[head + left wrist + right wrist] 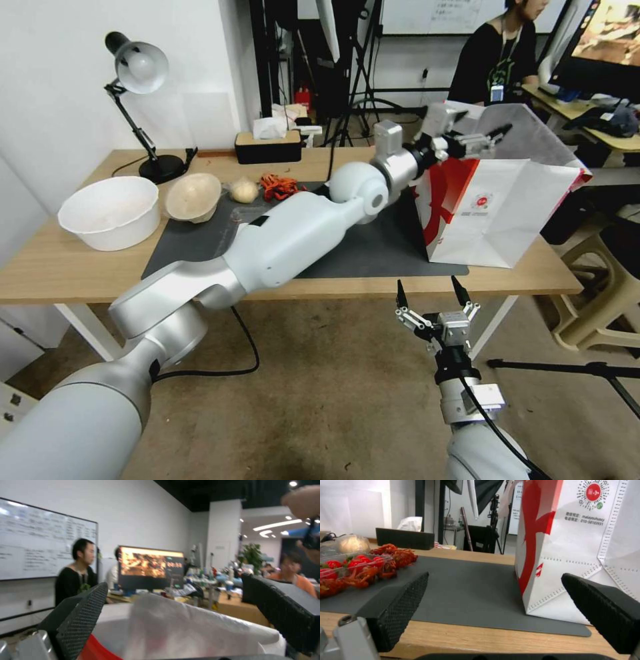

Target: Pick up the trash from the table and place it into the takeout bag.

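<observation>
A long table [80, 280] of pale, matt wood on white legs stands against a white wall, with a smooth dark grey mat [373, 250] lying flat across its middle. At about 10 o'clock on the tabletop sit a deep white bowl [110, 212] with a thick rounded rim and, just beside it on the mat's corner, a shallow beige bowl [193, 196] standing upright. A pale wrapped ball [244, 191] with a crinkled clear skin lies next to a heap of red, spiky scraps [278, 187] at 12 o'clock on the mat. A black desk lamp [137, 100] and a dark tissue box [268, 147] stand along the far edge.

The takeout bag [507, 207] stands upright at the mat's 3 o'clock end, its base partly on the mat. It is stiff white paper with crisp folds, a glossy red panel on one side, a small round red logo and stitched perforated seams.

The left gripper [490, 135] reaches over the bag's open mouth, its black, cross-hatched fingers [83, 615] spread wide with nothing between them. The right gripper [430, 292] hangs off the near table edge at 6 o'clock, a little above the height of the tabletop, its textured black pads [396, 610] likewise wide apart and empty, pointing toward the bag.
</observation>
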You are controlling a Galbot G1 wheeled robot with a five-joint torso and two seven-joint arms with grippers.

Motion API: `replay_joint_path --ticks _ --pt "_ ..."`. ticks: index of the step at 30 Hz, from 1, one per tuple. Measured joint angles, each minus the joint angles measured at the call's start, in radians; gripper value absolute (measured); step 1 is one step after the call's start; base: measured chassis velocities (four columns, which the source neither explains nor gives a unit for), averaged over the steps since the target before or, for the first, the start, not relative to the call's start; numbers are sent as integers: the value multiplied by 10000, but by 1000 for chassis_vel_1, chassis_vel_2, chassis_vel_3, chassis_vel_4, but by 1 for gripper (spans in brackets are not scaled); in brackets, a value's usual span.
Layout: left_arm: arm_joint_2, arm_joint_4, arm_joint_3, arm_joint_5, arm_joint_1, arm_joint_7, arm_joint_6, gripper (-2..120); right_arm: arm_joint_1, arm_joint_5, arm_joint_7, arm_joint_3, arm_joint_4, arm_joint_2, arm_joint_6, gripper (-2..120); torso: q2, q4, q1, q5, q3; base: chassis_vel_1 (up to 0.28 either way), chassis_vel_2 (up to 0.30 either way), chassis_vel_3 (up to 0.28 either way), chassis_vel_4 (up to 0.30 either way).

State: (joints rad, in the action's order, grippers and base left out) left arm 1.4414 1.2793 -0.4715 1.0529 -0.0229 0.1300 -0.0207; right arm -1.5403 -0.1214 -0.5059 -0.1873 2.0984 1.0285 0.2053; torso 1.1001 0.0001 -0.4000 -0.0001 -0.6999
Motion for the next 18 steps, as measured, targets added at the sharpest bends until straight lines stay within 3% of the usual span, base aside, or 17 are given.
replay_joint_path --ticks 9,11,12,15,18 --pt "-1622 1635 1308 -7 -1008 -621 146 100 25 1 0 36 -5 -26 -12 100 0 1 0 -3 0 0 0 0 0" --pt "-2493 2304 1727 -18 -1662 -726 201 100 24 4 0 51 -30 -61 -15 100 0 1 0 -4 0 0 0 0 0" --pt "-2493 2304 1727 -18 -1662 -726 201 100 24 4 0 51 -30 -61 -15 100 0 1 0 -4 0 0 0 0 0" --pt "-3511 3208 2452 -176 -2847 -740 225 100 24 11 3 96 -73 -81 -16 100 0 2 1 -3 -1 0 0 0 0" --pt "-3965 3842 2987 -256 -3635 -761 243 100 23 20 7 115 -95 -88 -14 100 1 0 1 -4 0 0 0 0 0"
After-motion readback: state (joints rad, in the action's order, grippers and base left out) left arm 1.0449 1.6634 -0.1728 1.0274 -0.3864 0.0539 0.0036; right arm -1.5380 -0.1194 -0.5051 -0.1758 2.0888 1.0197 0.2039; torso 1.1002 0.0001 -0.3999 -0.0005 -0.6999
